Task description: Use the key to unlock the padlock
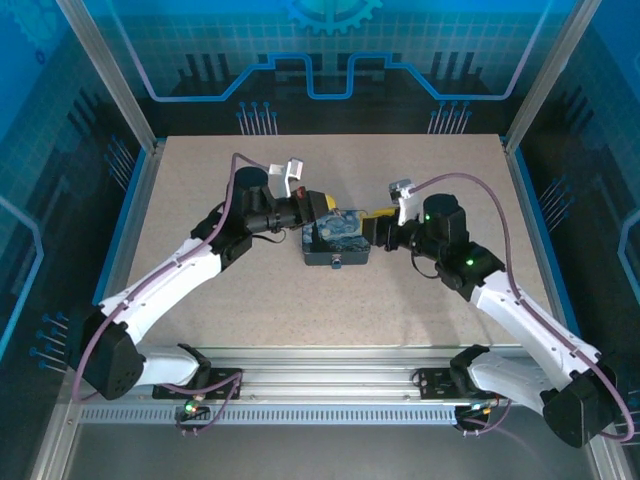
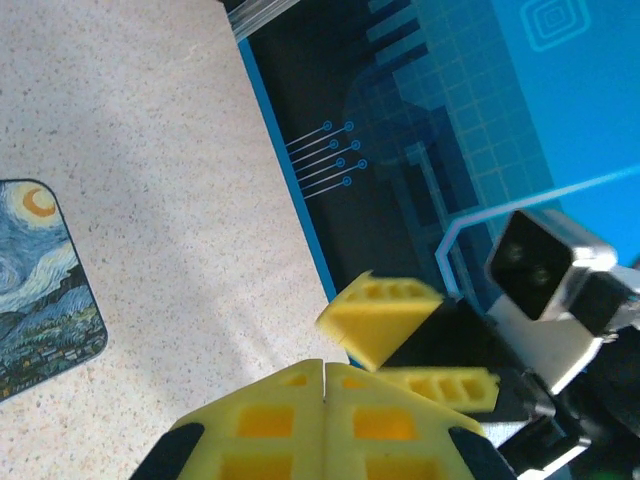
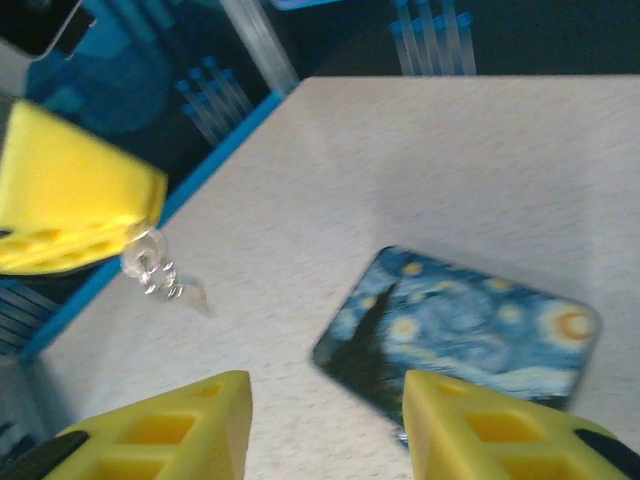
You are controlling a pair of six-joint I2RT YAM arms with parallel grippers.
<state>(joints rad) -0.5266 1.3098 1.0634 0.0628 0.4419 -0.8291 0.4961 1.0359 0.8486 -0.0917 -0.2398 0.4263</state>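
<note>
- Starting at the bottom of the overhead view: both arm bases sit on the rail [image 1: 330,385], with the left arm [image 1: 170,285] sweeping up from the lower left and the right arm [image 1: 520,310] from the lower right.
- Both reach to the middle of the speckled table [image 1: 200,200] and meet at the box [image 1: 335,240], dark blue with a swirly night sky on its lid.
- There's the padlock [image 1: 337,264], a tiny greyish nub on the box's near side at frame centre, with both grippers up at the box's far corners, apart from it.
- Now the left gripper [image 2: 325,385]: its jaws are pressed flat together, with the seam plain at the bottom of its own wrist view.
- In the right wrist view the key [image 3: 160,272] dangles on a small ring from the tip of those yellow fingers [image 3: 70,200] in the upper left of the frame, over bare table to the left of the box.
- And the right gripper [image 3: 325,385]: its jaws are spread wide with nothing between them, and table and box show through the gap.
- Farthest back, the blue circuit-pattern wall [image 1: 330,60] runs across the top.
</note>
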